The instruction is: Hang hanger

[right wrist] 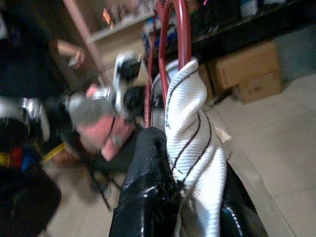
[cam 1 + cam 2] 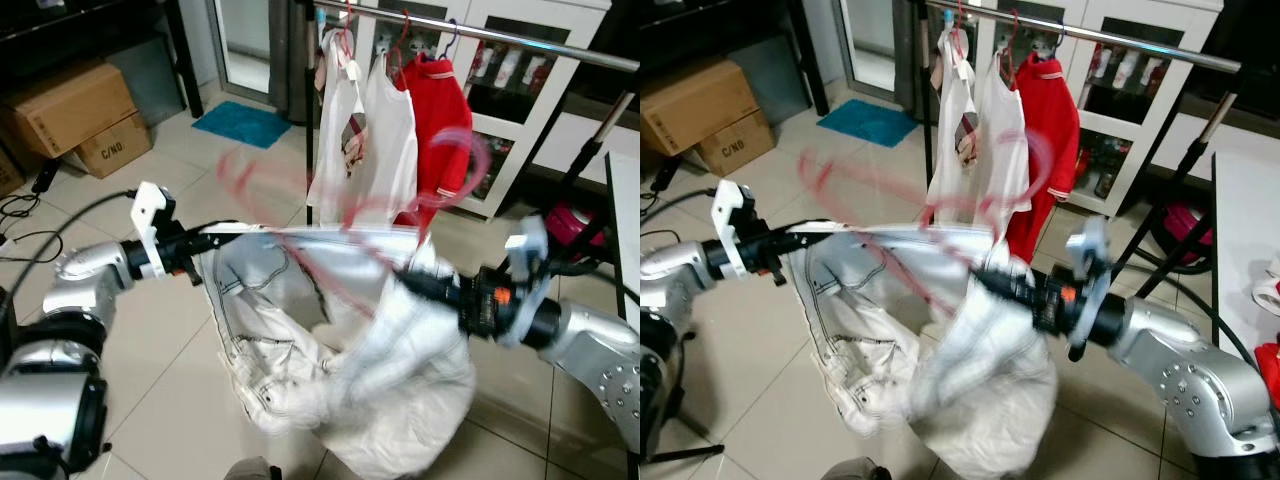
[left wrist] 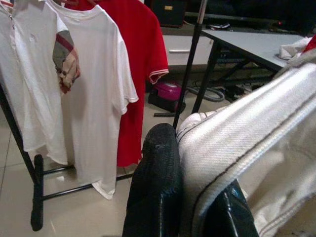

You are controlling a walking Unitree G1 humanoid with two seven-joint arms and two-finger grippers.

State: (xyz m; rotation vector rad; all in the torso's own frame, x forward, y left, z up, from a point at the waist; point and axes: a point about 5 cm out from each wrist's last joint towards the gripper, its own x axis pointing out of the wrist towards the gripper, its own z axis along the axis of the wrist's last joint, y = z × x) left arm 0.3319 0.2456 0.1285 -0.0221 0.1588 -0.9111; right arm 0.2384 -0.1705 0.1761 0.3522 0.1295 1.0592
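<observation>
Two end effectors hold one pair of white jeans point(image 2: 300, 330) stretched between them: the left end effector point(image 2: 196, 250) is clamped on the waistband at the left, and the right end effector point(image 2: 415, 280) is clamped on the other end of the waistband together with a red hanger point(image 1: 165, 44), as the right wrist view shows the red wire rising beside the bunched white cloth. In the head views the hanger appears as a red blur above the jeans, so I judge that it is swinging, and its hook cannot be made out clearly. The rail point(image 2: 480, 32) of the clothes rack stands far, above and behind the garment, and it already carries two white shirts point(image 2: 385, 140) and a red shirt point(image 2: 445, 120). To do this step well, I think both arms should rise together and keep the waistband level, so the heavy cloth does not slip off the hanger; then the hook should be brought over the bare part of the rail to the right of the red shirt and lowered until it catches, and only after that the grips should loosen. On the cardboard box point(image 2: 112, 145) at the far left the letters "C/NO" can be read; other writing is too blurred.
</observation>
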